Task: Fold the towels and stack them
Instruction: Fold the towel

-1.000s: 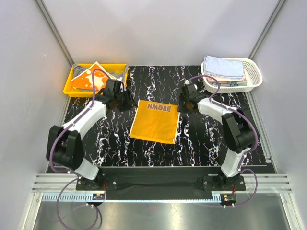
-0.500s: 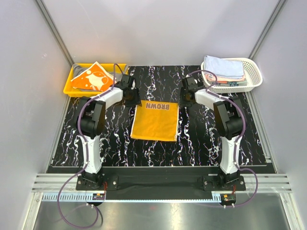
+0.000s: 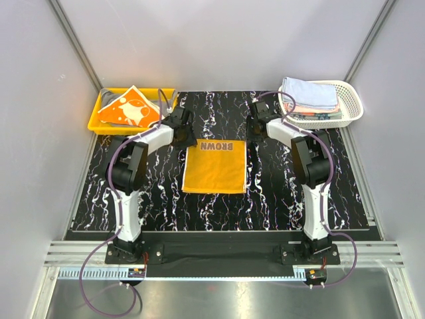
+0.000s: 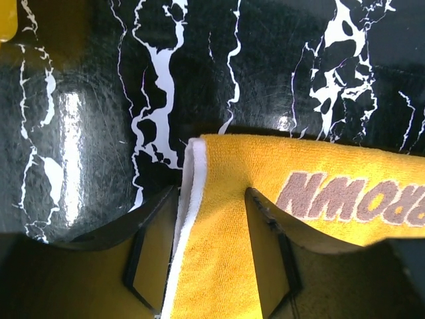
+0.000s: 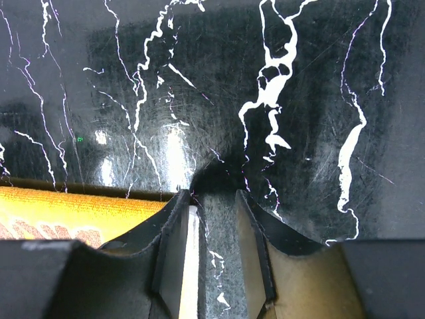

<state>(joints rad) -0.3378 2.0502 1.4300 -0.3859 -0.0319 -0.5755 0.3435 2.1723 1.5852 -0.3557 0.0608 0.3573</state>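
An orange towel (image 3: 215, 167) with brown "BROWN" lettering lies flat and square on the black marbled table (image 3: 285, 193). My left gripper (image 3: 186, 136) is at its far left corner. In the left wrist view the jaws (image 4: 211, 193) stand open, with the white-edged corner of the towel (image 4: 319, 179) lying between them. My right gripper (image 3: 253, 133) is at the far right corner. In the right wrist view it (image 5: 212, 196) is open, with bare table between the fingers and the towel's edge (image 5: 66, 209) against the left finger (image 5: 174, 226).
A yellow tray (image 3: 96, 123) at the back left holds an orange-and-white patterned towel (image 3: 129, 109) and a grey one (image 3: 166, 100). A white lattice basket (image 3: 352, 106) at the back right holds stacked towels, light blue (image 3: 309, 92) on top.
The left gripper moved down at the towel's far left corner, and the right one moved slightly toward the back of the table. The towel went from tilted to straight and flat, and looks about the same length front to back.
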